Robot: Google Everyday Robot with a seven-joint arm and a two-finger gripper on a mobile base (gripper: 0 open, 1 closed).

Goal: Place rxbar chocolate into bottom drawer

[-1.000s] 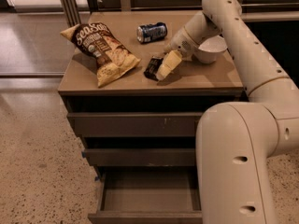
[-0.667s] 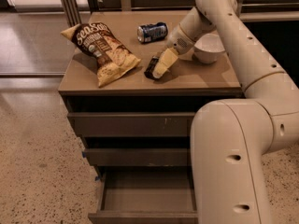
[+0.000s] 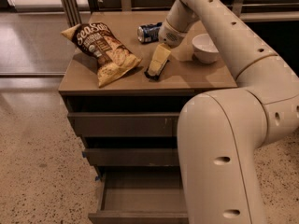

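Note:
The rxbar chocolate (image 3: pixel 150 74) lies on the cabinet top, near the middle; only its dark near end shows from under the gripper. My gripper (image 3: pixel 156 65) reaches down from the arm at the back and sits right over the bar, its pale tip touching or almost touching it. The bottom drawer (image 3: pixel 138 216) is pulled out below, and its grey inside shows nothing in it. The two drawers above it are pushed in.
A tan-and-brown chip bag (image 3: pixel 104 51) lies on the left of the cabinet top (image 3: pixel 201 80). A blue soda can (image 3: pixel 148 32) lies at the back. A white bowl (image 3: pixel 205 47) stands at the right. My own large arm covers the right foreground.
The gripper has shifted left and a little up, so it now covers most of the bar. The bar, bag, can and bowl have stayed in place.

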